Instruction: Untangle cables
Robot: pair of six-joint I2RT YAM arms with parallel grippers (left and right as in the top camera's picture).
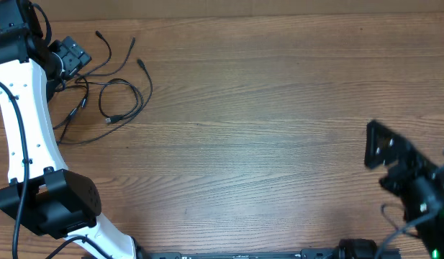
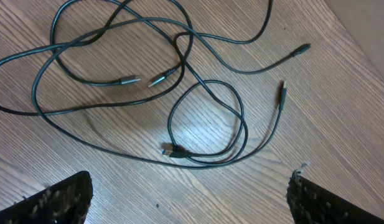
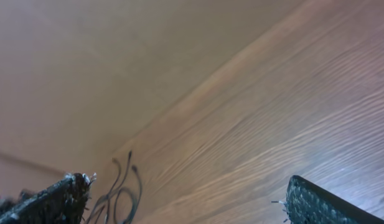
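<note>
The cables (image 1: pixel 114 118) are thin black cords lying in loose overlapping loops on the wooden table at the far left, their small plug ends splayed outward. The left wrist view shows them spread flat, with one round loop ending in a plug (image 2: pixel 173 150) and other cords crossing above it. My left gripper (image 1: pixel 78 61) hangs over the left part of the pile, open, with nothing held between its fingers (image 2: pixel 61 202). At the right edge of the table, far from the cords, my right gripper (image 1: pixel 378 144) is open and holds nothing. Its wrist view catches the cables (image 3: pixel 117 193) small in the distance.
The left arm's white links (image 1: pixel 24 122) and black base joint (image 1: pixel 60 201) run down the table's left side. A black rail (image 1: pixel 243 254) lies along the front edge. The tabletop (image 1: pixel 265 108) is wood between the two arms.
</note>
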